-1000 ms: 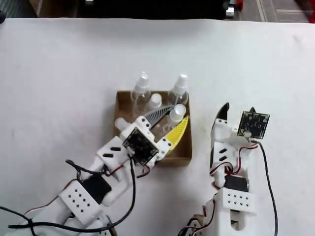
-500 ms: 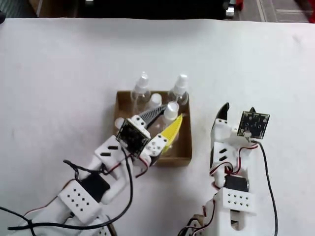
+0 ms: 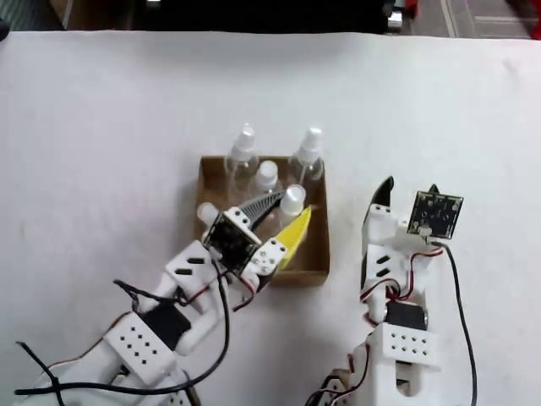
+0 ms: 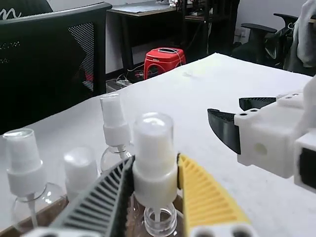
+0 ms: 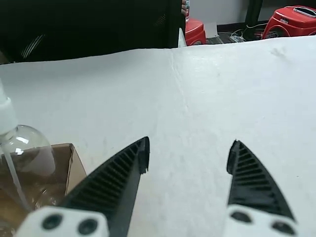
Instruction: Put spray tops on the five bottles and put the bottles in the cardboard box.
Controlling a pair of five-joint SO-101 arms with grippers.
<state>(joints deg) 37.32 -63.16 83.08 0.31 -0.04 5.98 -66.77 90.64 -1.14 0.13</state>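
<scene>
Watching the high view, I have the left arm stretched on a diagonal from the near-left corner of the white table (image 3: 101,110) to the brown cardboard box (image 3: 320,247). Its wrist sits over the box's near-left part and the left gripper (image 3: 292,204) (image 4: 154,170) is tilted down into it. Its grey and yellow jaws pinch a white plastic spray top (image 3: 294,196) (image 4: 153,143) by the collar. From above, that top covers what sits under it. The left wrist view gives me the open neck of a clear plastic bottle (image 4: 160,222) directly beneath, with the top's thin tube reaching down into the neck and the collar a little above the rim. Four more bottles stand in the box: a far-left sprayer bottle (image 3: 243,145) and a far-right sprayer bottle (image 3: 311,148) against the far wall, a white-capped middle bottle (image 3: 266,175) between them and the held top, and a fourth bottle (image 3: 207,213) by the left wall beside the arm. The right arm points straight away from the near edge, with the right gripper (image 3: 412,188) (image 5: 189,145) just right of the box and apart from it, its black jaws spread with bare table between them. White lettering on dark cloth beyond the black chair (image 4: 54,54) behind the table is cut by the frame edge, and I cannot read it.
</scene>
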